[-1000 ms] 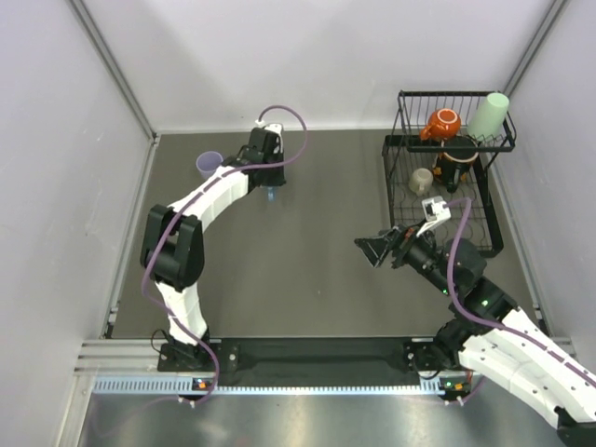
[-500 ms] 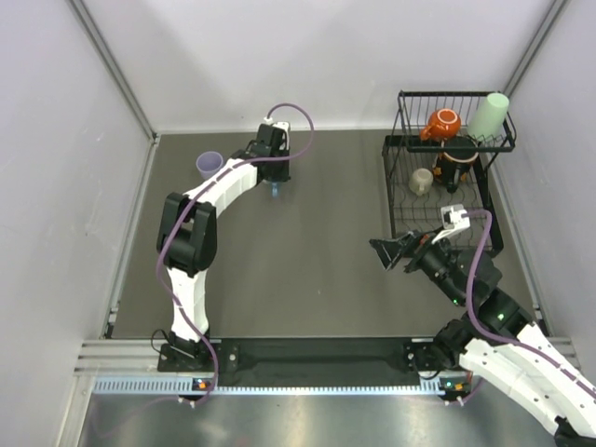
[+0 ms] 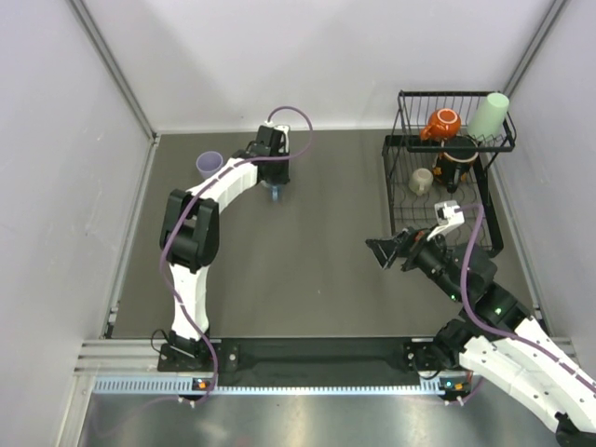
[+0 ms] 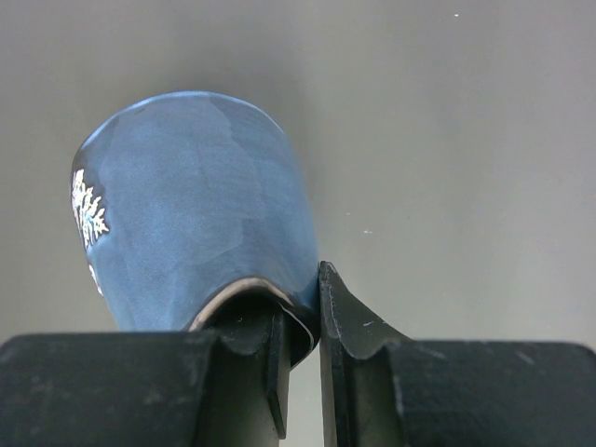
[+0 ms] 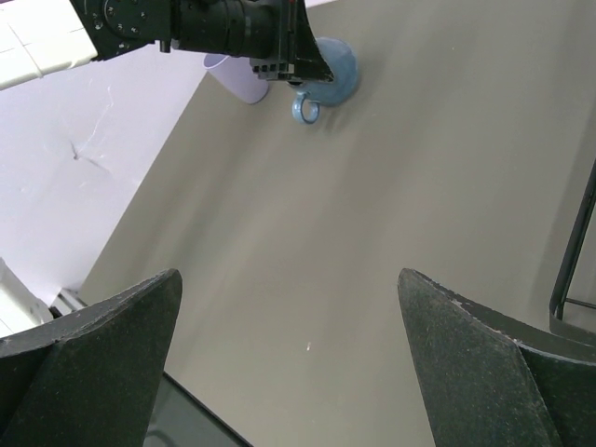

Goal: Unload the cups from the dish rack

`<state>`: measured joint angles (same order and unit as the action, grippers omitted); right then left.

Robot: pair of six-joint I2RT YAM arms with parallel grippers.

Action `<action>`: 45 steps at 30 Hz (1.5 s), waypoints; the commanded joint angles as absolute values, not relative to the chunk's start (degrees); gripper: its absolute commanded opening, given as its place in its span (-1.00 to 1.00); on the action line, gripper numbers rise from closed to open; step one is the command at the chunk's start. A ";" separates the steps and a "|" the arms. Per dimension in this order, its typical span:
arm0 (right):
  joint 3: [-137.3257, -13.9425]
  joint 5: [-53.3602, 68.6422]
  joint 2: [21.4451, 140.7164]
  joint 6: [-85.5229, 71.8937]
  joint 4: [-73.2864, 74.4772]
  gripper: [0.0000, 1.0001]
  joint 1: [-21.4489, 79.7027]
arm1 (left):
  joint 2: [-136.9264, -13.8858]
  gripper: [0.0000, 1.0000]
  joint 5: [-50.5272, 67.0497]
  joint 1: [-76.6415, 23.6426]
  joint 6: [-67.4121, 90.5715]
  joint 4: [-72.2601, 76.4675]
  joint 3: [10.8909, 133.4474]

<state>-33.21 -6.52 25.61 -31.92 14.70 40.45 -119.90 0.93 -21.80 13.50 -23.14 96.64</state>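
Dish rack point(image 3: 410, 209) stood at the table's far right. Right gripper point(image 3: 380, 250) hung just left of the rack's near corner, jaws spread wide, empty. Left gripper point(image 4: 302, 312), well left of the rack, pinched the blue mug point(image 4: 196, 214) by its rim. Lavender tumbler point(image 3: 209, 165) stood farthest left of the rack. Pale green tumbler point(image 3: 489, 115) and orange mug point(image 3: 442, 122) sat in the rack's raised basket. Black floral mug point(image 3: 453, 168) and beige mug point(image 3: 422, 180) sat lower in the rack.

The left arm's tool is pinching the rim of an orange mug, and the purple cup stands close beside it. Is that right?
Nearly. The left tool is pinching the rim of the blue mug, not an orange one; the left wrist view shows it. The orange mug sits up in the dish rack. The purple cup does stand close by.
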 commanded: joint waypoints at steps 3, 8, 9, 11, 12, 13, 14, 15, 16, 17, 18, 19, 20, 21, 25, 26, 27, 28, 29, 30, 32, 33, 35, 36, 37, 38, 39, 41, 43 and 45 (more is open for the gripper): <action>-36.12 -6.06 25.05 -32.17 14.85 0.99 40.34 | -119.18 -0.83 1.93 -20.31 12.13 -19.78 100.02; -35.86 -7.21 24.43 -31.99 14.94 0.99 40.34 | -119.36 -0.73 2.02 -19.78 11.69 -20.48 100.81; -35.86 -7.21 24.43 -32.08 15.12 1.00 40.25 | -119.53 -0.72 2.46 -19.60 11.60 -20.65 101.07; -35.77 -7.64 24.35 -32.08 15.20 1.00 40.34 | -119.62 -0.73 2.37 -19.51 11.43 -21.09 101.69; -35.86 -7.82 24.35 -32.08 15.29 0.99 40.34 | -119.71 -0.73 2.37 -19.51 11.43 -21.18 101.78; -35.86 -8.00 24.35 -32.08 15.21 0.99 40.25 | -119.79 -0.72 2.46 -19.51 11.34 -21.27 101.95; -35.77 -7.91 24.43 -32.08 15.29 1.00 40.34 | -119.71 -0.71 2.46 -19.51 11.34 -21.18 102.04; -36.03 -8.08 24.43 -32.08 15.38 0.99 40.34 | -119.97 -0.70 2.55 -19.51 11.42 -21.36 102.13; -36.12 -8.17 24.43 -32.08 15.64 0.99 40.34 | -120.06 -0.70 2.90 -19.51 11.51 -21.53 102.48; -36.04 -8.17 24.17 -32.08 15.73 1.00 40.34 | -120.23 -0.70 2.90 -19.51 11.60 -21.62 102.65; -35.95 -8.35 24.08 -32.17 15.73 0.99 40.34 | -120.50 -0.70 3.25 -19.51 11.78 -21.80 102.74; -35.86 -8.78 24.00 -32.43 15.73 1.00 40.34 | -120.50 -0.69 3.51 -19.51 11.95 -21.88 102.74; -35.69 -8.79 23.73 -32.52 15.73 0.99 40.34 | -120.50 -0.69 3.95 -19.51 11.95 -21.97 102.74; -35.60 -8.88 23.73 -32.52 15.73 1.00 40.34 | -120.67 -0.69 3.96 -19.51 12.04 -22.06 102.74; -35.77 -9.14 23.64 -32.52 15.73 0.99 40.34 | -120.85 -0.68 4.13 -19.51 12.30 -22.06 102.74; -35.86 -9.05 23.64 -32.43 15.91 1.00 40.34 | -120.85 -0.67 4.04 -19.51 12.30 -22.23 102.74; -36.03 -9.05 23.73 -32.43 16.00 0.99 40.34 | -120.76 -0.67 4.04 -19.51 12.30 -22.24 102.74; -36.12 -9.14 23.73 -32.34 16.08 0.99 40.25 | -120.76 -0.66 4.04 -19.51 12.22 -22.24 102.74; -36.04 -9.14 23.56 -32.43 16.08 0.99 40.34 | -120.76 -0.66 3.96 -19.51 12.30 -22.32 102.74; -35.95 -9.23 23.55 -32.43 16.08 0.99 40.25 | -120.94 -0.64 4.04 -19.51 12.39 -22.41 102.74; -35.77 -9.32 23.55 -32.43 16.08 0.99 40.34 | -121.20 -0.64 4.13 -19.51 12.66 -22.59 102.74; -35.60 -9.23 23.64 -32.52 16.17 1.00 40.34 | -121.55 -0.63 4.30 -19.51 12.83 -22.59 102.83; -35.51 -9.23 23.73 -32.78 16.17 0.99 40.34 | -121.99 -0.62 4.39 -19.51 13.01 -22.68 102.83; -35.51 -9.14 23.64 -32.78 16.08 0.99 40.34 | -121.91 -0.58 4.31 -19.51 13.09 -22.85 102.92; -35.51 -9.05 23.73 -32.70 16.08 0.99 40.25 | -121.99 -0.55 4.22 -19.51 13.01 -22.85 102.83; -35.51 -9.05 23.73 -32.70 16.17 0.99 40.34 | -121.99 -0.52 4.13 -19.51 12.83 -22.94 102.83; -35.33 -9.14 23.64 -32.52 16.26 0.99 40.43 | -121.91 -0.47 3.87 -19.51 12.57 -23.20 103.01; -35.42 -9.40 23.64 -32.52 16.17 0.99 40.25 | -121.64 -0.35 3.17 -19.51 12.22 -23.46 103.10; -35.42 -9.58 23.55 -32.26 16.17 0.99 40.25 | -121.38 -0.25 2.55 -19.42 11.87 -23.55 103.27; -35.51 -9.76 23.64 -31.99 16.17 1.00 40.34 | -121.03 -0.19 2.55 -19.42 11.78 -23.55 103.27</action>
